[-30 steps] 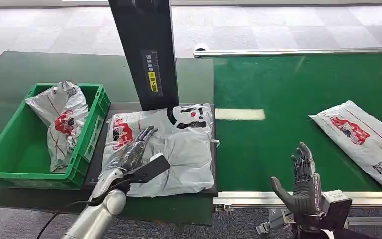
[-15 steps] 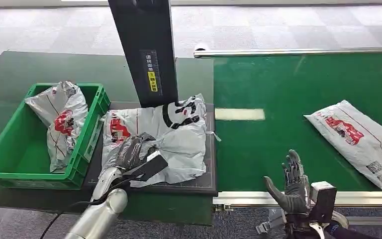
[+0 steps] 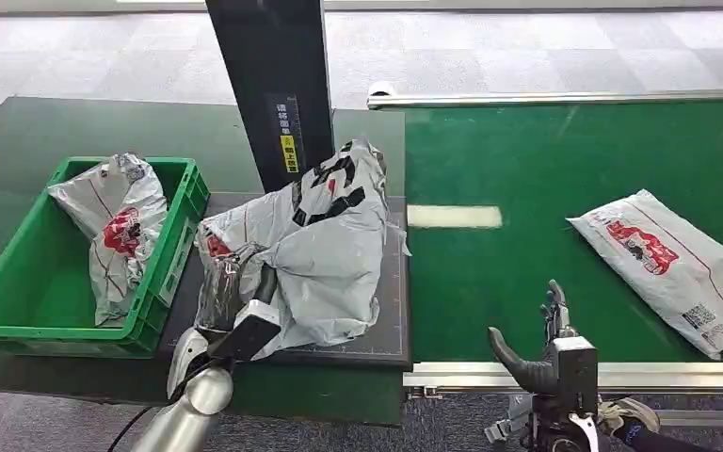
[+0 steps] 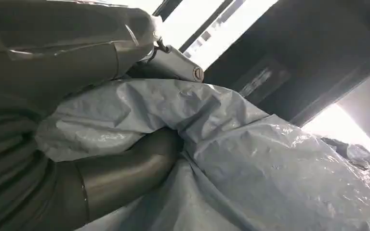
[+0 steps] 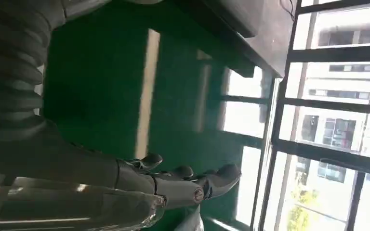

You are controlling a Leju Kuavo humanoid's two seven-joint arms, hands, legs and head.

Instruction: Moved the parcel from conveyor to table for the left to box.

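From the head view, the left hand [image 3: 231, 292] has its fingers [image 3: 218, 279] curled into the near left edge of a grey parcel [image 3: 315, 250], pinching the plastic so the bag is bunched and lifted off a dark mat [image 3: 391, 320]. The parcel's far end stands up against the black post [image 3: 278, 94]. The mat lies on the desk [image 3: 75, 127] beside the seam with the conveyor [image 3: 546, 160]; its near right corner is bare. Just left of the mat sits a green crate [image 3: 19, 311] at the desk's near left edge, with another parcel in the crate [image 3: 118, 226] lying along its right side and bare floor in its left half. The lifted parcel's left edge is just beside the crate's right rim. On the conveyor a second white parcel [image 3: 664, 268] lies near the right edge, well apart from the mat, with open green belt between them. The right hand [image 3: 546, 348] hovers over the conveyor's near rail, fingers spread and holding nothing.

In the left wrist view, the left hand's thumb [image 4: 125, 168] and upper fingers [image 4: 77, 53] press a fold of the grey parcel [image 4: 270, 163] between them; the black post [image 4: 294, 72] rises close behind the plastic.

In the right wrist view, the right hand [image 5: 139, 183] is stretched out with fingers [image 5: 212, 180] apart over the green conveyor [image 5: 101, 82], nothing between them, and windows [image 5: 327, 96] beyond the belt's far edge.
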